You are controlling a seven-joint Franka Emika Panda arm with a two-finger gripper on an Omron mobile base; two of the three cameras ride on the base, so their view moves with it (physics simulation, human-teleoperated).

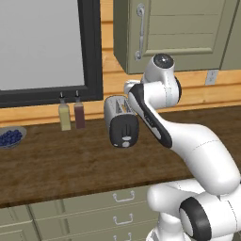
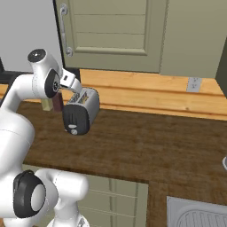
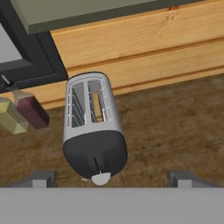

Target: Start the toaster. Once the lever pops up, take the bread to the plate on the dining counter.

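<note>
Toaster (image 3: pixel 92 127) already started; bread (image 3: pixel 98 106) seated in its slot. Hand (image 3: pixel 111 178) spread wide, empty, poised above toaster's lever end.

White arm rises from base, bends at elbow, forearm reaches forward and up. Wrist folds over, hand points downward. Tool (image 3: pixel 112 177) hangs above tabletop, jaws spread wide, nothing between them. Two dark fingertips (image 3: pixel 43 177) stand far apart at bottom of hand view.
</note>
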